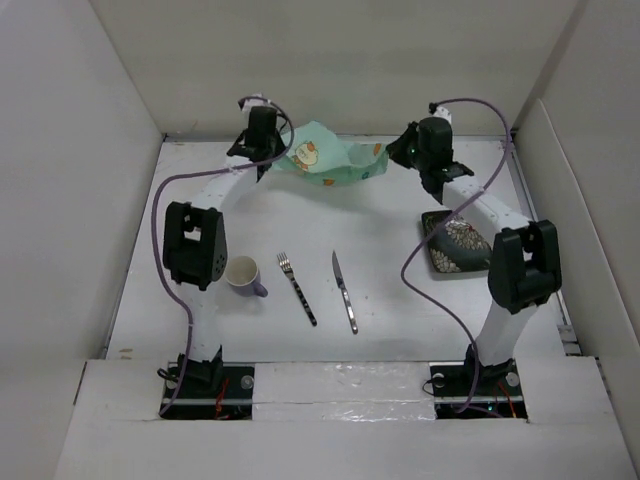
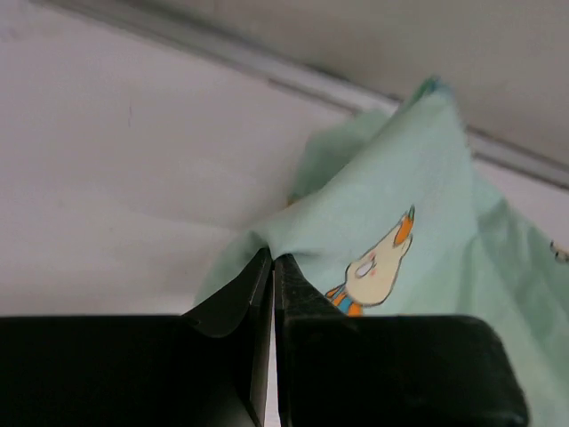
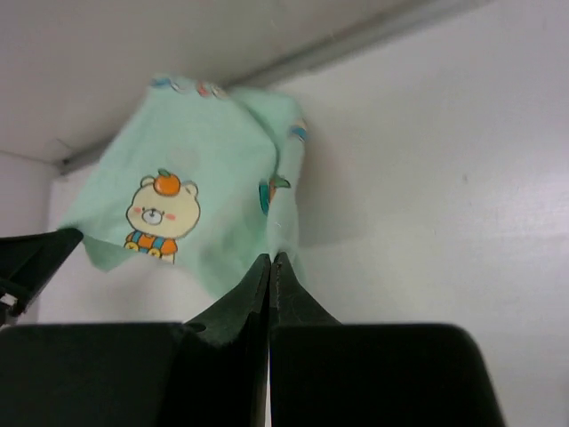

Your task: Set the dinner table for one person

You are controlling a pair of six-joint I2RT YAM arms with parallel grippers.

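Dinner bench (image 1: 380, 210) spreads white below both arms, and over its far edge hangs the mint-green cloth (image 1: 330, 160), lifted clear. The left claw (image 2: 271, 258) is pinched closed on the cloth's left corner, the right claw (image 3: 269, 258) closed on its right edge. The cloth's long axis therefore runs left to right between them, each arm holding its own end. Bare bench lies nearward of the cloth. Closer to the near edge sit a mug (image 1: 243, 273), fork (image 1: 297, 288) and knife (image 1: 345, 292), with a plate (image 1: 455, 245) by the right edge. I judge the spread must land short of the cutlery.
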